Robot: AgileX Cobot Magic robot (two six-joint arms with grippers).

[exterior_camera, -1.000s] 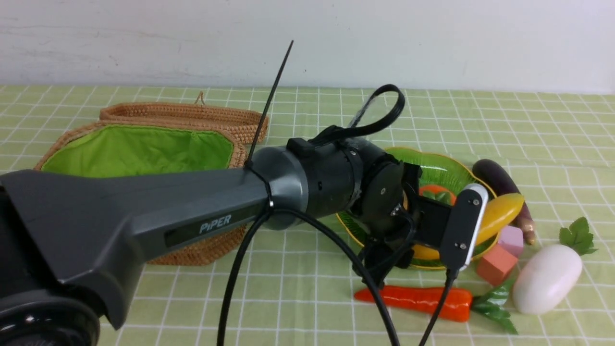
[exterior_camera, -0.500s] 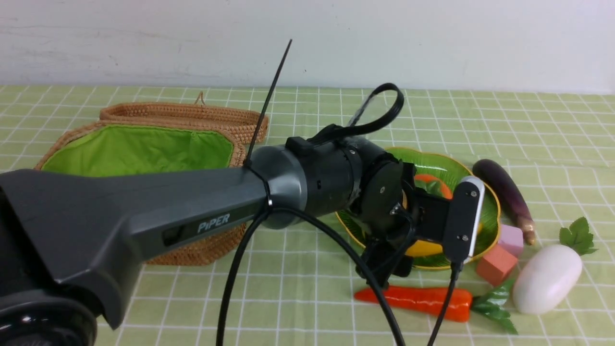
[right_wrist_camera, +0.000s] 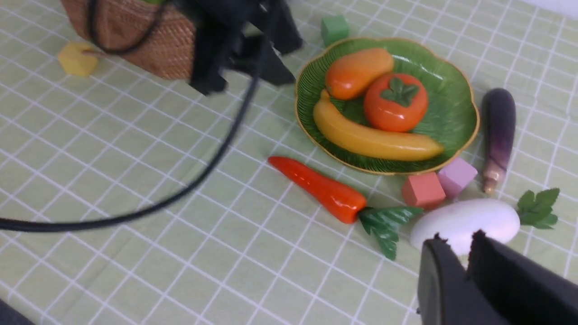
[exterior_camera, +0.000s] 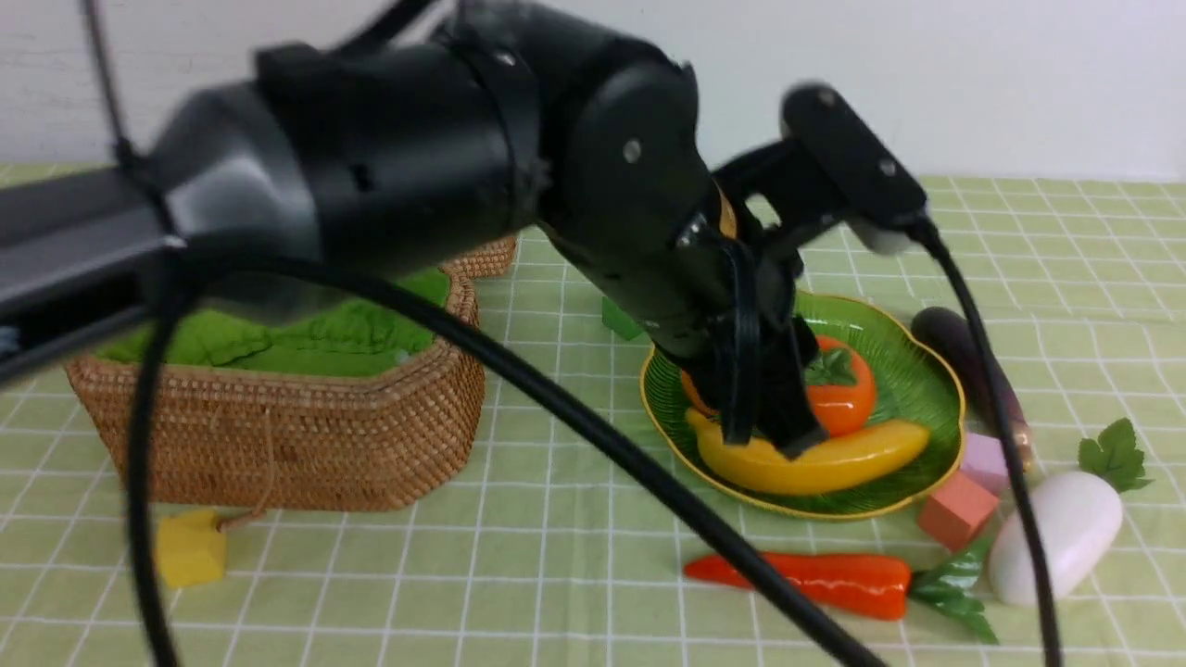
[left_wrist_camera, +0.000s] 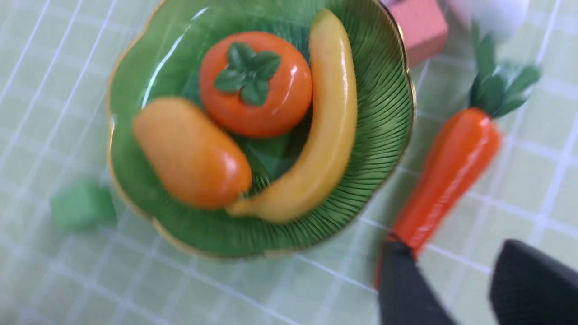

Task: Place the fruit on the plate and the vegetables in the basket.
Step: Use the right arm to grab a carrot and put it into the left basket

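The octagonal woven wicker basket (exterior_camera: 278, 445), green-lined, sits left of the plate (left_wrist_camera: 384, 90). That ribbed, scalloped green dish holds a glossy banana (left_wrist_camera: 327, 131), mango (left_wrist_camera: 192, 153) and persimmon (left_wrist_camera: 255, 84). In the front view the arm mostly hides the mango. The radish (right_wrist_camera: 465, 221), carrot (right_wrist_camera: 323, 189) and eggplant (right_wrist_camera: 498, 122) lie beside the plate. The left gripper (left_wrist_camera: 451, 266) hovers above it, part-open and empty. The right gripper (right_wrist_camera: 456, 239) seems slightly open and empty.

Plain white wall (exterior_camera: 1019, 74) behind — green checked tablecloth (exterior_camera: 371, 593) below.

The plate (exterior_camera: 913, 389) is veined green with gold rim, the tablecloth (exterior_camera: 556, 574) white-gridded green.
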